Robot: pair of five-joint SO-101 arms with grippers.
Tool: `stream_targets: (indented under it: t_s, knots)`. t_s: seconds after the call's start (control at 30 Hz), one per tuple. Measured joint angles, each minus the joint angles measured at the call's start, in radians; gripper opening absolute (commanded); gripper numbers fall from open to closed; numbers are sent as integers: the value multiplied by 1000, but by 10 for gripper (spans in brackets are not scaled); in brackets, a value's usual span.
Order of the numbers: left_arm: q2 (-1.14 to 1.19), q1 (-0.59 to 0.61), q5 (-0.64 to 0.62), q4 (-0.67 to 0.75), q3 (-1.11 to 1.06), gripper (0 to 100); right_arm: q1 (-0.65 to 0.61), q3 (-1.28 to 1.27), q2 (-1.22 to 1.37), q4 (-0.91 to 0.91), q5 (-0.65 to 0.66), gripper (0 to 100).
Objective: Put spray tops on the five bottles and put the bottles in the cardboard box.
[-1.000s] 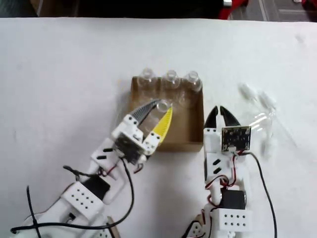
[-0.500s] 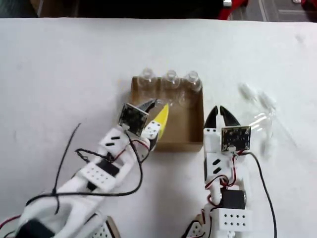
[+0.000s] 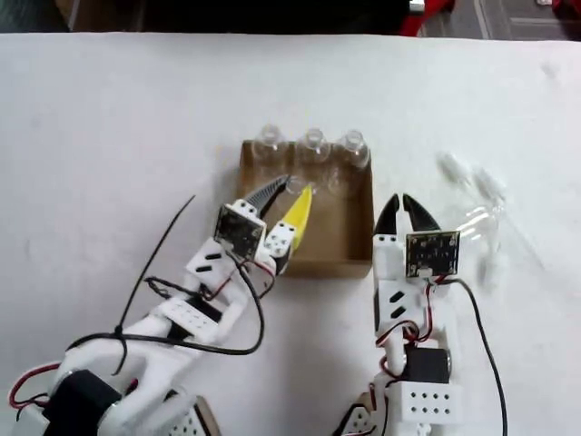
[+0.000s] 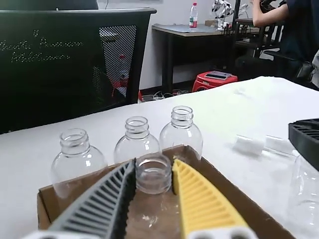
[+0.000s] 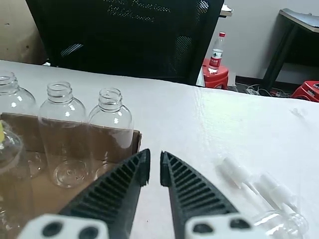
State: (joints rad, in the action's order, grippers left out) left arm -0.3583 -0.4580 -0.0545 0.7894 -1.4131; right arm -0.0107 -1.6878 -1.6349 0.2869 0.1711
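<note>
My left gripper (image 3: 292,189) (image 4: 153,175) is shut on the neck of a clear, topless bottle (image 4: 153,173) over the cardboard box (image 3: 349,245). Three more open-necked bottles (image 3: 313,143) (image 4: 136,142) stand in a row at the box's far wall. My right gripper (image 3: 402,202) (image 5: 155,167) rests just right of the box, its black jaws nearly together with nothing between them. White spray tops (image 3: 472,177) (image 5: 237,172) lie on the table to its right. A fifth clear bottle (image 3: 479,222) (image 5: 279,221) lies on its side beside them.
The white table (image 3: 118,136) has wide free room left of the box and behind it. A black mesh chair (image 5: 124,35) stands beyond the far table edge.
The left arm drew back to the left and turned its wrist. The held bottle now stands more upright in the box. The right arm has not moved.
</note>
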Motion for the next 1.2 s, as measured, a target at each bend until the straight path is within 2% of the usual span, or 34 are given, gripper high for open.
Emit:
stream_targets:
  t_s: [0.73,0.8,1.0,1.2]
  knots:
    - [14,0,6,8,-35,30,0,0,0,0,0,29]
    - [14,0,6,9,-37,64,0,0,0,0,0,29]
    - [14,3,6,9,-37,278,0,0,0,0,0,29]
    - [12,5,-15,-12,-41,286,0,0,0,0,0,29]
